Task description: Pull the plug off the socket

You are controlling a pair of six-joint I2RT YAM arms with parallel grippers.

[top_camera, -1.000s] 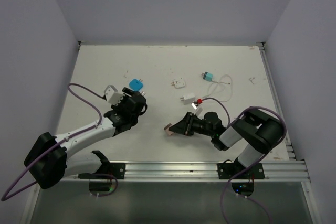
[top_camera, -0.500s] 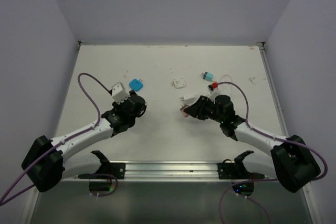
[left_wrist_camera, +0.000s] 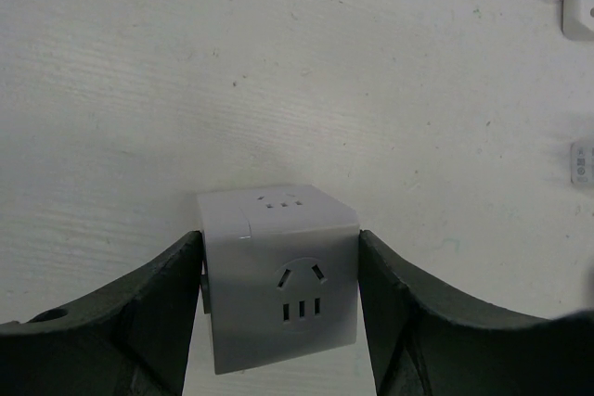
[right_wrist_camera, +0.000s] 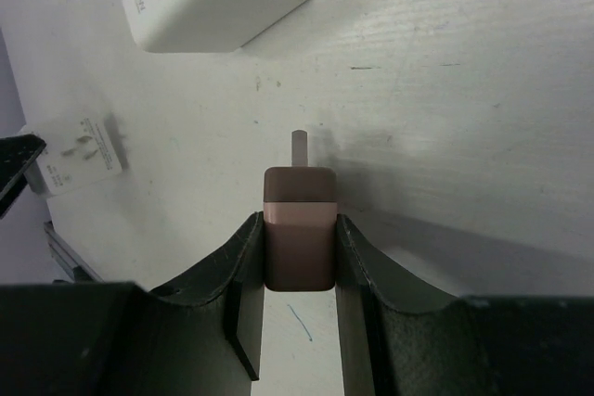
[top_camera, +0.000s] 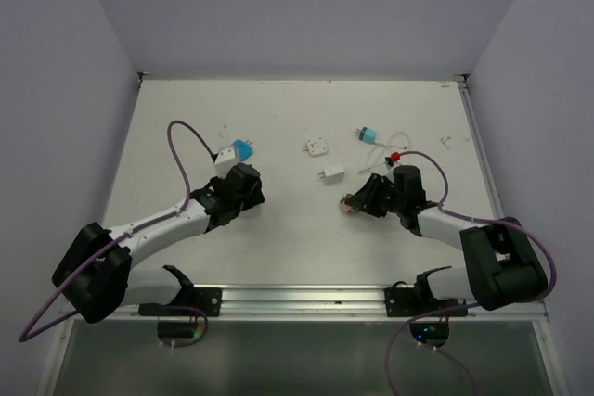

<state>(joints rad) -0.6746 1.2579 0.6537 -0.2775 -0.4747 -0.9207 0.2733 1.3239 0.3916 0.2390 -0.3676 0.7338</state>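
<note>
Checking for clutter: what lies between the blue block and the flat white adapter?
Nothing. In the top view, the table between the blue block and the flat white adapter is bare.

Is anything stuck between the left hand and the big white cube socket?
No, nothing visible. The left hand has its fingers right against both sides of the socket, with nothing in between.

One socket (left_wrist_camera: 278, 280), one pink plug (right_wrist_camera: 299, 229), two white blocks (top_camera: 316, 146) (top_camera: 329, 176) — two blue plugs (top_camera: 242, 148)
</note>
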